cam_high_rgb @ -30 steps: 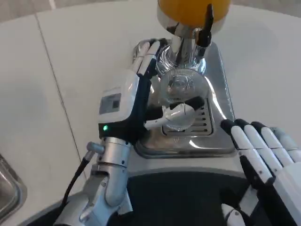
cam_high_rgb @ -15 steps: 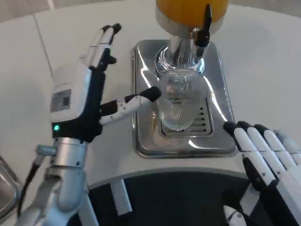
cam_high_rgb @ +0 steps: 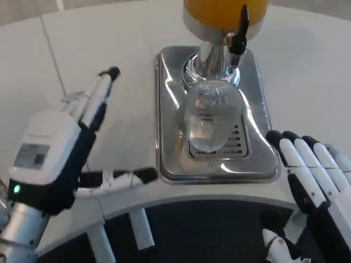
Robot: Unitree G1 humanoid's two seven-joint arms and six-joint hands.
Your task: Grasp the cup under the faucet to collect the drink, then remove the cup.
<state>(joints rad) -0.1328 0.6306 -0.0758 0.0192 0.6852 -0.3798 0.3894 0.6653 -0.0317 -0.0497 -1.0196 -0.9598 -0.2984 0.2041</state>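
Note:
A clear ribbed cup (cam_high_rgb: 209, 121) stands upright on the steel drip tray (cam_high_rgb: 256, 109), right below the dispenser's faucet with its black lever (cam_high_rgb: 239, 30). The orange drink tank (cam_high_rgb: 225, 11) rises at the top edge. My left hand (cam_high_rgb: 66, 148) hovers over the table well left of the tray, fingers spread, thumb pointing toward the tray, holding nothing. My right hand (cam_high_rgb: 315, 186) lies at the lower right, just off the tray's front right corner, fingers stretched out and empty.
The white table (cam_high_rgb: 82, 55) runs around the tray, with a thin seam at the left. Its curved front edge passes under both hands, with dark floor (cam_high_rgb: 208, 230) below.
My left hand has let go of the cup and drawn back left and toward me, off the tray. The cup stays under the faucet. The right hand has barely moved.

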